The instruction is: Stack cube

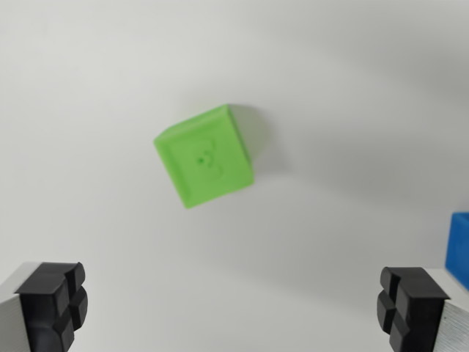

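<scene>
Cube-wise, from my seat: pincer is spread wide with nothing in it, black pads sitting at the bottom corners. Green cube sits on the white counter between and beyond them, turned at an angle. Blue cube pokes in at the wrist view's right edge, just above the pad there.

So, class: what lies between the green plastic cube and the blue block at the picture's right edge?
Nothing. In the wrist view, only bare white table surface lies between the green plastic cube and the blue block.
</scene>
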